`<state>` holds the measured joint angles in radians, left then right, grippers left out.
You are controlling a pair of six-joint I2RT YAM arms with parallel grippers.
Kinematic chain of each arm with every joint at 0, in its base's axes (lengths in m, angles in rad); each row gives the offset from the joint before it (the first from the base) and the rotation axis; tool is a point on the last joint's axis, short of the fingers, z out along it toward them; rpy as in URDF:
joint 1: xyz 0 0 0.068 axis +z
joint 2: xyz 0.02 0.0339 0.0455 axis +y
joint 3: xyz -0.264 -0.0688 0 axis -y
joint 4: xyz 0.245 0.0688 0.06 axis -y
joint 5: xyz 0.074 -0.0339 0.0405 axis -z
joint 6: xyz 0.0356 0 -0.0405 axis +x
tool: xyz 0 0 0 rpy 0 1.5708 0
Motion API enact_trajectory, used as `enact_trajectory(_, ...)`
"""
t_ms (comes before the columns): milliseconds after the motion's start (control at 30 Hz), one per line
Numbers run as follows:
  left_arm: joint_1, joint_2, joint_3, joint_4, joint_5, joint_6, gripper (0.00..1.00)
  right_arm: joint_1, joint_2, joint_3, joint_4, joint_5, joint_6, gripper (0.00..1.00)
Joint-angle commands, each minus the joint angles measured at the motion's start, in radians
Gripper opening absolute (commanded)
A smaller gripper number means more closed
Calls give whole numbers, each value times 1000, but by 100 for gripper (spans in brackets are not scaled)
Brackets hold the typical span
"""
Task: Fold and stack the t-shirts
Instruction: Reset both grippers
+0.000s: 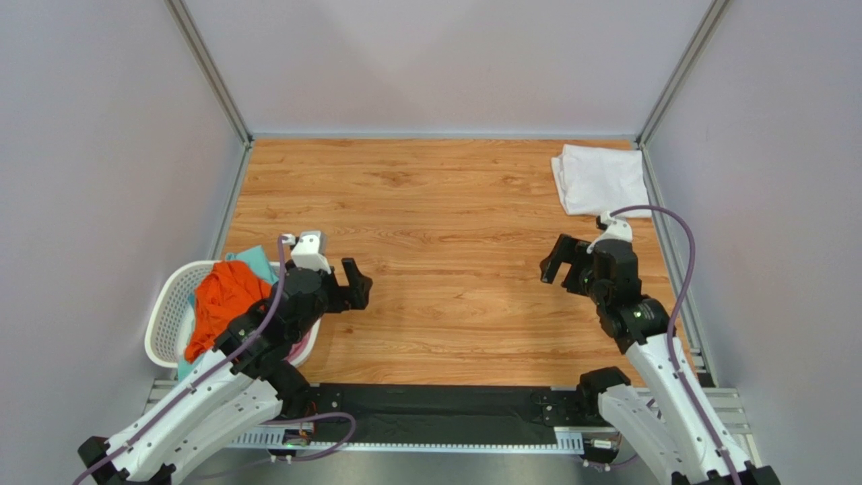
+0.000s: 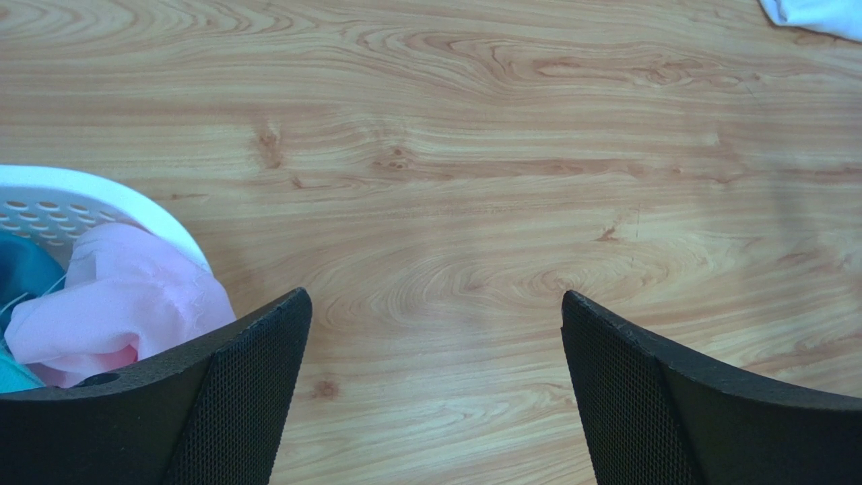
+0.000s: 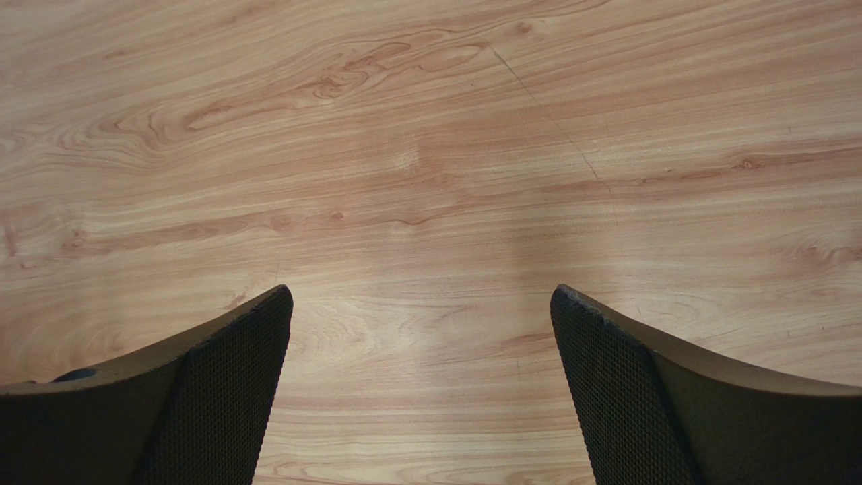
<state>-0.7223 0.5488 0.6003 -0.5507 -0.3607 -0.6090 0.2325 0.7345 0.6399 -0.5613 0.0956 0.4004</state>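
A folded white t-shirt [image 1: 601,179] lies at the far right corner of the table; its edge shows at the top right of the left wrist view [image 2: 820,12]. An orange t-shirt [image 1: 225,298], a teal one [image 1: 255,263] and a pink one [image 2: 116,303] are heaped in the white basket [image 1: 167,313] at the near left. My left gripper [image 1: 354,283] is open and empty, just right of the basket over bare wood. My right gripper [image 1: 562,265] is open and empty, near and left of the white t-shirt, apart from it.
Grey walls with metal posts close the table on the left, back and right. A black strip [image 1: 425,409] runs along the near edge between the arm bases. A purple cable [image 1: 690,253] loops by the right arm.
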Motion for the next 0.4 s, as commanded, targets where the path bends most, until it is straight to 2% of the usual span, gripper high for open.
enact_trajectory(0,1,3,7,66,8,29,100,2,-79,-17,6,-4,26,100)
enact_trajectory(367,1,-7,18,23,23,-9,100,2,-158,-29,-20,46,52,100)
